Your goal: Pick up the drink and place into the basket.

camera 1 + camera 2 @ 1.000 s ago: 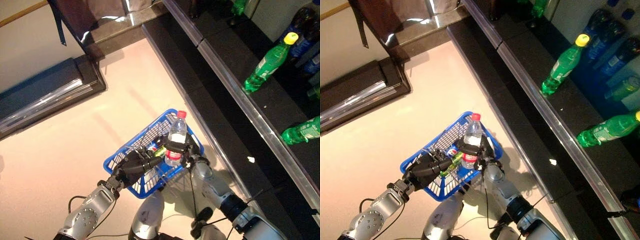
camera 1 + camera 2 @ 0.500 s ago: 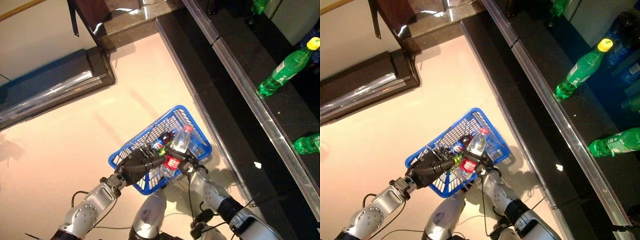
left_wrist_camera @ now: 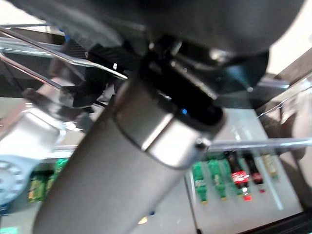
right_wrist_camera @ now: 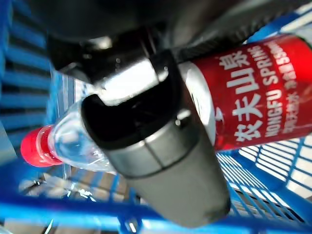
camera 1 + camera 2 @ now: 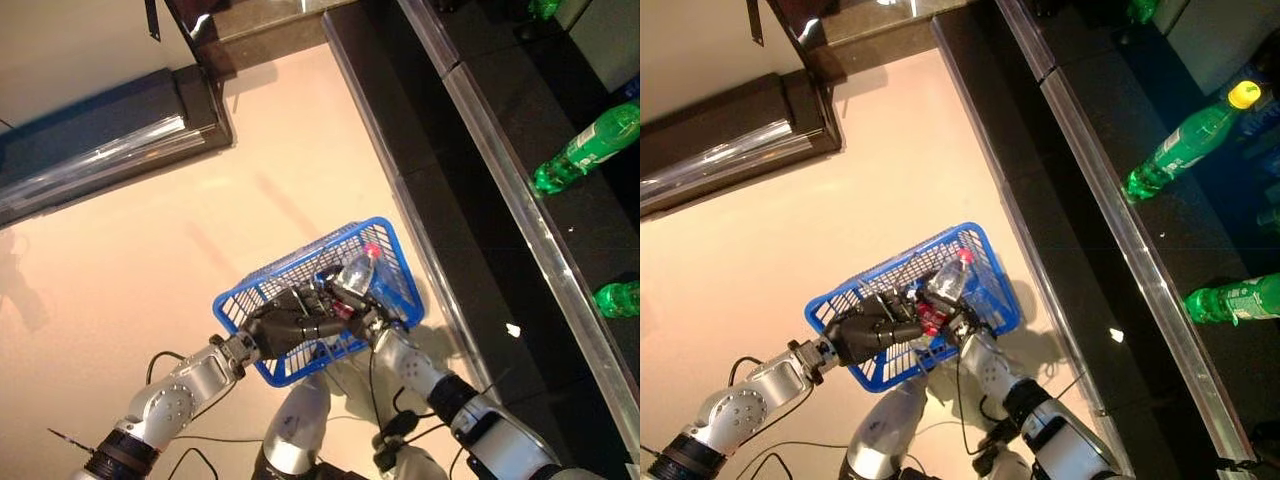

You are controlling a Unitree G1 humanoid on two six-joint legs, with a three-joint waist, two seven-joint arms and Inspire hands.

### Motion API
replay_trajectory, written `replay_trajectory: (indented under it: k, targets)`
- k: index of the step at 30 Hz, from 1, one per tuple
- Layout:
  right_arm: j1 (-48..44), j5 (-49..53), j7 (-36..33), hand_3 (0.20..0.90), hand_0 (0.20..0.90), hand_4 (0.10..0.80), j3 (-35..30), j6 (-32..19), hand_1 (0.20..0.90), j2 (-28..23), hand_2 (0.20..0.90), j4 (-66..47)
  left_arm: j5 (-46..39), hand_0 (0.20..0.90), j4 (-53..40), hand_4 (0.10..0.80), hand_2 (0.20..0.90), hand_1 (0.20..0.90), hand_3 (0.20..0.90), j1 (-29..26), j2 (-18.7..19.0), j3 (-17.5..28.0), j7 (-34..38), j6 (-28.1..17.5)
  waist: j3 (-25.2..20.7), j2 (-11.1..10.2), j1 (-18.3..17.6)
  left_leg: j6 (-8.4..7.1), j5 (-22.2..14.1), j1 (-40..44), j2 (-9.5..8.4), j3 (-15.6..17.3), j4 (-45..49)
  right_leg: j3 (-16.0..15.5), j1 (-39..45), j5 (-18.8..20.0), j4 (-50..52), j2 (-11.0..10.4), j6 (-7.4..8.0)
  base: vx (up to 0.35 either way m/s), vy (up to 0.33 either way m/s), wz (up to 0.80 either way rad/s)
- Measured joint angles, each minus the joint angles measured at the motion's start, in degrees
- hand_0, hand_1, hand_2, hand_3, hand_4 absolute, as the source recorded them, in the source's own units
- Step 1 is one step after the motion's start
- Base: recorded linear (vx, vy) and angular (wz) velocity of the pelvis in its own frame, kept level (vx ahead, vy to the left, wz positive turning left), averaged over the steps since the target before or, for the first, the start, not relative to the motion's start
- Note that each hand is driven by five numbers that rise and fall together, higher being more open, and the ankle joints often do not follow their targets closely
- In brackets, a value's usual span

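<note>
A clear water bottle (image 5: pixel 356 272) with a red cap and red label (image 4: pixel 253 97) lies tilted inside the blue wire basket (image 5: pixel 300 258), cap pointing to the far side. My right hand (image 5: pixel 350 312) comes in from the lower right and is shut on the bottle's labelled middle; its thumb (image 4: pixel 161 161) wraps across the bottle. My left hand (image 5: pixel 285 325) is at the basket's near side, curled round its thin metal handle (image 3: pixel 58 53). Other drinks lie in the basket, mostly hidden by both hands.
A long black shelf with a silver edge (image 5: pixel 500 170) runs along the right, with green bottles (image 5: pixel 585 155) standing on it. A dark low plinth (image 5: pixel 100 140) stands at the far left. A small white scrap (image 5: pixel 513 329) lies near the shelf's base.
The bottle went from upright above the basket to tilted and lowered into it, with my right hand still round it. The camera has shifted too.
</note>
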Motion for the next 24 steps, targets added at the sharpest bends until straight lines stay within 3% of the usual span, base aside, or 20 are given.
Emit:
replay_trajectory:
  k: [13, 14, 15, 16, 24]
  targets:
    - [-4.9, 5.6, -1.3, 0.2, 0.3, 0.1, -1.6, 4.3, 0.3, 1.0, 0.3, 8.8, 0.0, 0.3, 0.0, 0.1, 0.3, 0.3, 0.2, -3.0, 0.0, -2.5, 0.0, 1.5, 0.2, -0.1, 0.4, 0.01, 0.0, -0.2, -0.05, 0.0, 0.1, -0.2, 0.0, 0.0, 0.1, 0.0, 0.02, 0.005, 0.0, 0.0]
    - [-4.9, 6.1, -1.3, 0.329, 0.411, 0.229, -1.6, 4.3, 0.411, 1.0, 0.411, 8.9, 0.0, 0.3, 0.0, 0.1, 0.3, 0.3, 0.2, -3.3, 0.0, -2.6, 0.0, 1.6, 0.2, -0.1, 0.4, 0.01, 0.0, -0.2, -0.06, 0.0, 0.2, -0.2, 0.0, 0.0, 0.2, 0.0, 0.02, 0.0, 0.0, 0.0]
    - [-4.9, 6.1, -1.3, 0.804, 0.818, 0.704, -1.7, 4.4, 0.818, 1.0, 0.818, 8.9, 0.0, 0.3, 0.0, 0.1, 0.3, 0.3, 0.2, -3.6, -0.1, -2.8, 0.0, 1.7, 0.2, -0.1, 0.4, 0.01, 0.0, -0.2, -0.05, 0.0, 0.3, -0.2, 0.0, 0.0, 0.3, 0.0, 0.0, 0.0, 0.0, 0.0]
    - [-4.9, 6.1, -1.3, 0.9, 0.9, 0.8, -1.8, 4.5, 0.9, 1.0, 0.9, 8.9, 0.0, 0.3, 0.0, 0.1, 0.3, 0.3, 0.2, -3.9, -0.1, -2.9, 0.0, 1.9, 0.3, -0.1, 0.4, 0.01, 0.0, -0.2, -0.05, 0.0, 0.3, -0.3, 0.0, 0.0, 0.4, 0.0, -0.01, 0.023, 0.006, 0.06]
    - [-6.1, 8.7, -1.5, 0.9, 0.9, 0.8, -5.1, 4.1, 0.9, 1.4, 0.9, 11.3, 0.0, 0.3, 0.0, 0.1, 0.3, 0.3, 0.2, -5.2, -0.2, -3.2, 0.1, 1.9, 1.0, -0.1, 0.3, 0.02, 0.0, -2.0, -0.1, 0.0, 2.1, -1.8, -1.0, -1.7, 3.6, -0.6, -0.24, 0.009, -0.001, 0.11]
